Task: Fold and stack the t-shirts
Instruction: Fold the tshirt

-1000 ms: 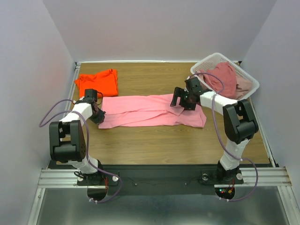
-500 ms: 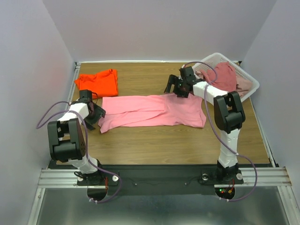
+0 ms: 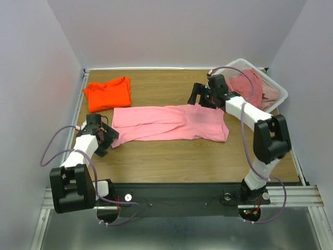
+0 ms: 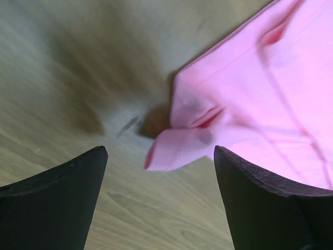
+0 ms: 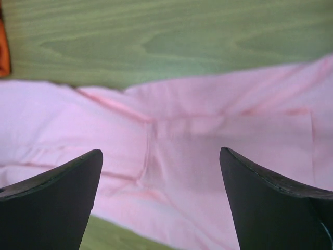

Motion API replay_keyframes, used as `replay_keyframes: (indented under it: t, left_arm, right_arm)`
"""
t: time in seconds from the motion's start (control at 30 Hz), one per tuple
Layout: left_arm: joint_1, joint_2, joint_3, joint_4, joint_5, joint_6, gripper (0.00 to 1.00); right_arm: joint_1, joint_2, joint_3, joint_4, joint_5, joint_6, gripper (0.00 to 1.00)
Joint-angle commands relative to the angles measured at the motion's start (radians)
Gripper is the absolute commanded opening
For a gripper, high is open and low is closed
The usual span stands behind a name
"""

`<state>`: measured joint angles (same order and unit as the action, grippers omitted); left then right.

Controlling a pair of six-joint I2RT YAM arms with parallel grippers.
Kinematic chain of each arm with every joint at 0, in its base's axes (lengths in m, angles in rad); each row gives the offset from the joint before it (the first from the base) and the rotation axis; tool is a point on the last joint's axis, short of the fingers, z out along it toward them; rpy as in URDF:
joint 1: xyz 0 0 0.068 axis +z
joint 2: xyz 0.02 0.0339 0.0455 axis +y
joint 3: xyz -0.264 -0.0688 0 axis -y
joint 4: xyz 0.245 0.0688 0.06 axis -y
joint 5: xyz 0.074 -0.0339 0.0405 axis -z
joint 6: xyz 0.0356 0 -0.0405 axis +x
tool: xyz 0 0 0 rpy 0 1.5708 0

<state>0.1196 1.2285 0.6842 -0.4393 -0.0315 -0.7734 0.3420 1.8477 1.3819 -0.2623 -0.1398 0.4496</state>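
A light pink t-shirt (image 3: 171,123) lies as a long folded band across the middle of the table. My left gripper (image 3: 107,141) is open just off its near left corner, and nothing is between the fingers. In the left wrist view that corner (image 4: 177,148) curls on the wood ahead of the open left gripper (image 4: 159,151). My right gripper (image 3: 200,98) hangs open over the shirt's far edge, and the right wrist view shows pink cloth (image 5: 208,135) below the open right gripper (image 5: 160,152). An orange t-shirt (image 3: 108,92) lies folded at the back left.
A white slatted basket (image 3: 277,89) stands at the back right corner and holds a dusty rose t-shirt (image 3: 243,83) and a paler one. Walls close in the table on the left, back and right. A sliver of orange cloth (image 5: 2,52) shows at the right wrist view's left edge.
My left gripper opened, let go of the pink shirt's left corner and drew back toward the near left. My right gripper, open throughout, moved off the shirt's middle to its far edge.
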Motion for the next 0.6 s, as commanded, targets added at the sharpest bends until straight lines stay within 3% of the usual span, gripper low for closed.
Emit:
replay_keyframes:
  t: [0.0,0.07,0.1,0.27,0.47,0.5,0.57]
  left_arm:
    - [-0.008,-0.063,-0.122,0.042,0.074,-0.044,0.96]
    - [-0.008,-0.070,-0.136,0.059,0.070,-0.053,0.93]
    - [-0.008,-0.069,-0.140,0.069,0.067,-0.062,0.87]
    - [-0.006,-0.037,-0.129,0.105,0.055,-0.069,0.73]
    - [-0.008,0.014,-0.135,0.140,0.101,-0.064,0.28]
    - [-0.008,0.005,-0.141,0.137,0.101,-0.063,0.12]
    - [-0.008,-0.012,-0.146,0.131,0.096,-0.063,0.00]
  right_arm:
    - [0.012,-0.174,-0.167,0.066,-0.026,0.004,1.00]
    - [0.017,-0.258,-0.294,0.081,-0.047,0.018,1.00]
    - [0.018,-0.286,-0.367,0.093,-0.050,0.026,1.00]
    - [0.017,-0.435,-0.492,0.101,-0.041,0.049,1.00]
    - [0.017,-0.510,-0.547,0.100,-0.030,0.072,1.00]
    - [0.017,-0.521,-0.558,0.101,-0.029,0.074,1.00]
    - [0.017,-0.525,-0.567,0.100,-0.029,0.080,1.00]
